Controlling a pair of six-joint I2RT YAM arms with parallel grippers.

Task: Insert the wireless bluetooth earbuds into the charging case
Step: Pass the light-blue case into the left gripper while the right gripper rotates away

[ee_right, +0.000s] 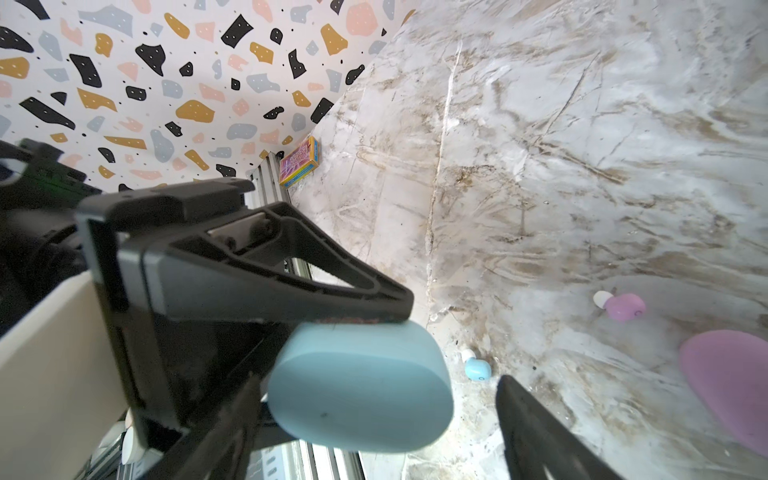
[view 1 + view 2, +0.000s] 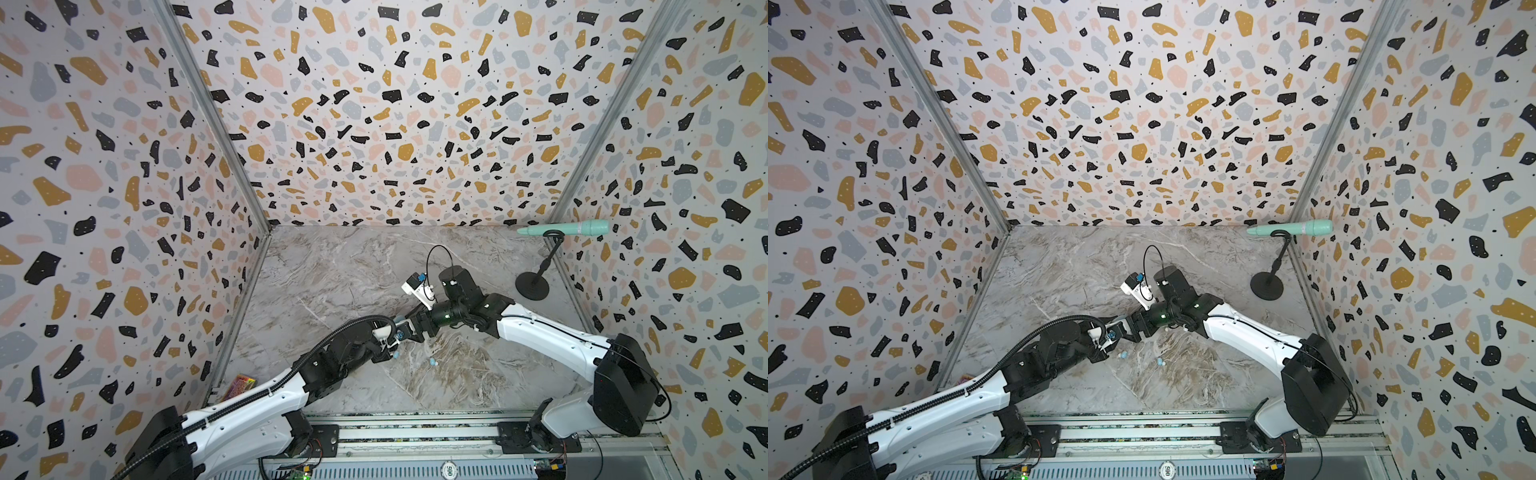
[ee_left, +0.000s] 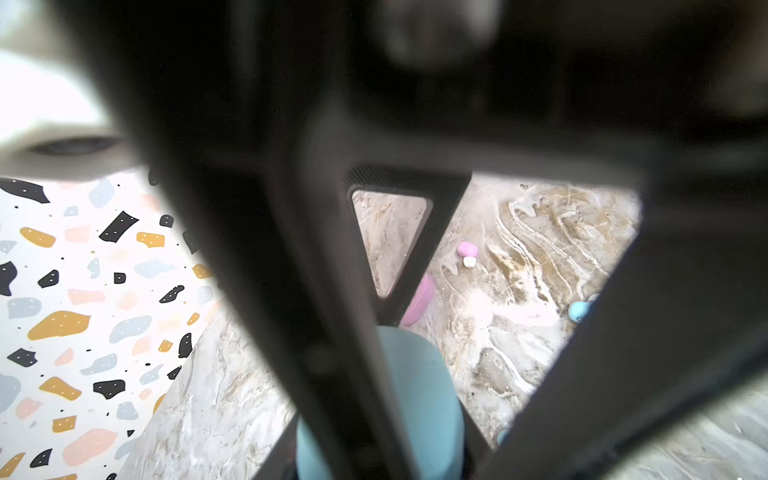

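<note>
Your left gripper [image 1: 332,357] is clamped on the light blue charging case [image 1: 361,386], top and bottom. Your right gripper [image 2: 405,330] meets it nose to nose, jaws spread, and its visible finger [image 1: 536,432] stands clear of the case. Both arms reach in well above the marble table [image 2: 332,270].

A blue earbud [image 1: 477,368] lies just beside the case. A pink earbud [image 1: 621,306] and a pink case [image 1: 731,382] lie farther off. Another blue earbud [image 2: 432,362] lies near. A colourful box [image 1: 299,162], its print unreadable, sits well away in the corner. A teal microphone on its stand [image 2: 569,228] is well away too. The front rail's badge [image 2: 449,471] reads "500".
</note>
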